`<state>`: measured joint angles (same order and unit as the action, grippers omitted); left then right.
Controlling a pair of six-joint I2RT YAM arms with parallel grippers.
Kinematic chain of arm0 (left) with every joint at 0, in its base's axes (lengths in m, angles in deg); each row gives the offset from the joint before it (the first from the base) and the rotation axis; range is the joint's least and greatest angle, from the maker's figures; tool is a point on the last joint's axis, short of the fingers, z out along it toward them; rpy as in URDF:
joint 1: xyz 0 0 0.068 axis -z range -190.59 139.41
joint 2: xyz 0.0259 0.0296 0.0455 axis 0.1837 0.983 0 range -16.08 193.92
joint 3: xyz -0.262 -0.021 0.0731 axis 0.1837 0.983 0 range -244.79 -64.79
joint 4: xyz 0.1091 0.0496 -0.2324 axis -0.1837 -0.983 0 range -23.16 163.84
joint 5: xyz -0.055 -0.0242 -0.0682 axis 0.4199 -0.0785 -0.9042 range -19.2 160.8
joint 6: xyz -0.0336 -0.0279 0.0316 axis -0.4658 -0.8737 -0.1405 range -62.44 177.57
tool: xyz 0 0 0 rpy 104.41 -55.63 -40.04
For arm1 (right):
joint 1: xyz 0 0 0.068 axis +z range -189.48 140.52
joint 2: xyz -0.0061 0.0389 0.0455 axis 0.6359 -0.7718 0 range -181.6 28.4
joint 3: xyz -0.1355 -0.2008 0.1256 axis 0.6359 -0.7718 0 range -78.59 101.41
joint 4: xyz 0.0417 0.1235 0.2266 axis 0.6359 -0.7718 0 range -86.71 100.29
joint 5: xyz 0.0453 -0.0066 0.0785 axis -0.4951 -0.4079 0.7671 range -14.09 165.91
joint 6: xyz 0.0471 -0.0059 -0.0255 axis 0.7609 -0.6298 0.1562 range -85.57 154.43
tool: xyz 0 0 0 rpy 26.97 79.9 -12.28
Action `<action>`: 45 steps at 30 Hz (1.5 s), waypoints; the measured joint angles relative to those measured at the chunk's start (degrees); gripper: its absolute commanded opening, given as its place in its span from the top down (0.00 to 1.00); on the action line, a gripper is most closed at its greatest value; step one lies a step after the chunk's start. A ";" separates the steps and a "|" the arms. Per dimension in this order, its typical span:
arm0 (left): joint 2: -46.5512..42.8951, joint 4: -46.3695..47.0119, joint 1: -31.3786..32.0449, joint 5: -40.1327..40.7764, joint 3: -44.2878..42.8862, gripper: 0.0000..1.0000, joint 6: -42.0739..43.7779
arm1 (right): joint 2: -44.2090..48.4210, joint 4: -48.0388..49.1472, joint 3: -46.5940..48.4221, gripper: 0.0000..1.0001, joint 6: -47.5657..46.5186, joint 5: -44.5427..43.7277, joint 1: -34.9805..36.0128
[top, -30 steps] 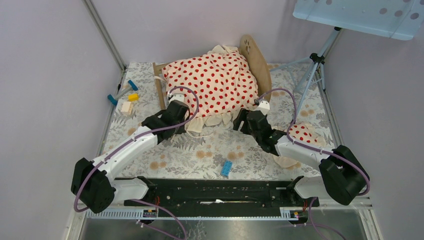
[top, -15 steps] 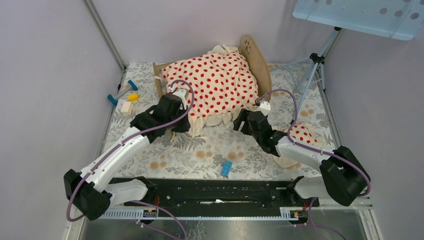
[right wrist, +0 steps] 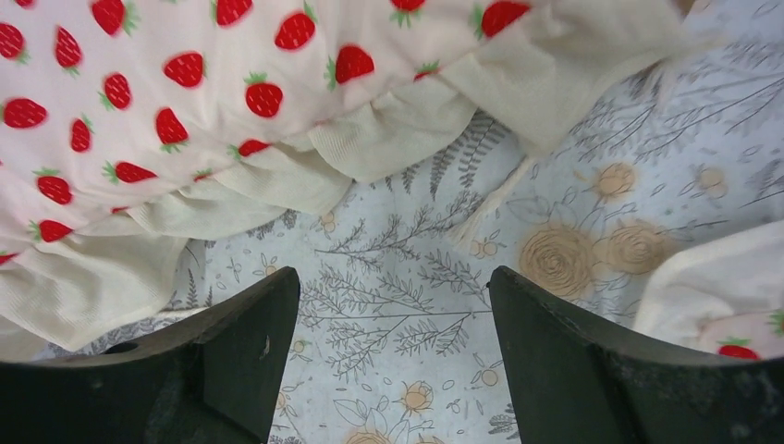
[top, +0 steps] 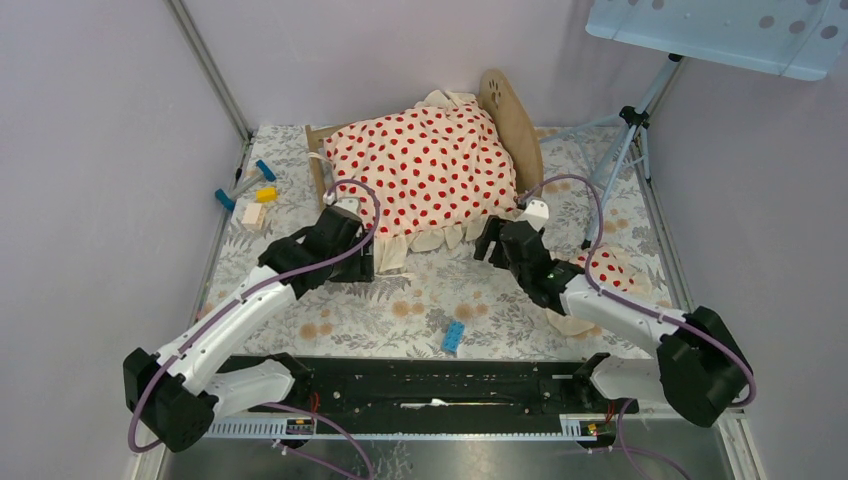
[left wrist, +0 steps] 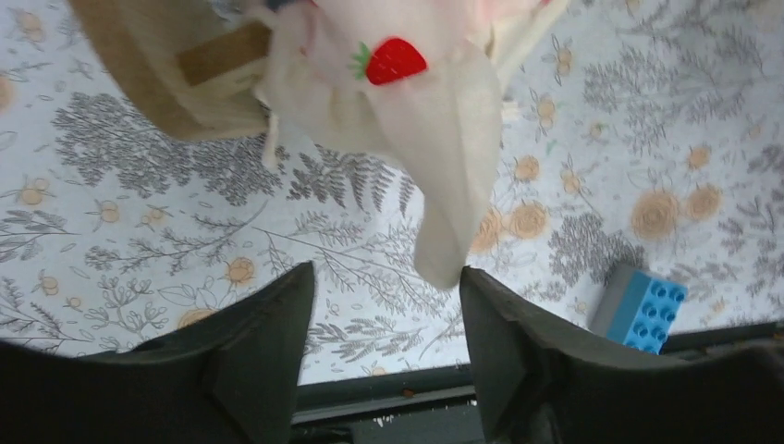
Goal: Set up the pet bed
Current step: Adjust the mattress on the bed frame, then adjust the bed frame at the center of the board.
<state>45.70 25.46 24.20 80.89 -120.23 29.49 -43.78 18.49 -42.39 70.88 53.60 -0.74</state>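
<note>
**Desk:** Where are you at?

**Me:** Closest to me, a blue brick [top: 453,337] lies loose on the flowered table [top: 330,310] at six o'clock, and I'm not using it. Just beyond it, both arms sit at the near edge of the bedding. A second ago the left gripper [left wrist: 386,277] was clamped shut at the blanket's edge. Now its jaws are parted with nothing between them, and I've drawn that arm back toward seven o'clock. The ruffled corner of the blanket [top: 425,175] hangs free just past the fingertips, next to the wooden frame.

**Desk:** And the right side?

**Me:** The right gripper [right wrist: 393,282] is spread wide and empty, same as before. It hovers over bare table just short of the ruffle, near the bed's five o'clock corner.

**Desk:** The bed itself?

**Me:** The pet bed [top: 512,120] stands at twelve o'clock, close to the back wall, with a rounded end board rising on its right. The blanket covers nearly all of it, so I can't see the mattress. The near ruffle spills over the side onto the table.

**Desk:** So what does the release tell you?

**Me:** I'd say I'm not done handling the blanket yet. What I think is left after that is the pillow [top: 605,268], which is on the table at four o'clock beside my right forearm, off the bed. The right arm is nearest it and free to take it.
</note>
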 measured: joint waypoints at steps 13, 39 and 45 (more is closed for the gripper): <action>-4.35 2.49 -4.72 11.37 -8.31 0.01 -0.81 | 6.10 -17.84 18.36 0.07 -12.41 -7.74 -9.68; -9.31 5.27 -17.57 -5.33 -6.25 0.01 3.39 | -27.21 -22.64 47.71 0.66 -29.14 15.45 -26.53; -9.79 5.20 -17.57 -5.97 -6.25 0.01 4.17 | -23.06 -19.28 41.68 0.89 -34.64 19.74 -26.21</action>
<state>35.91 30.67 6.62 74.92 -126.48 33.66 -66.84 -0.78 -0.71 36.23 73.34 -26.95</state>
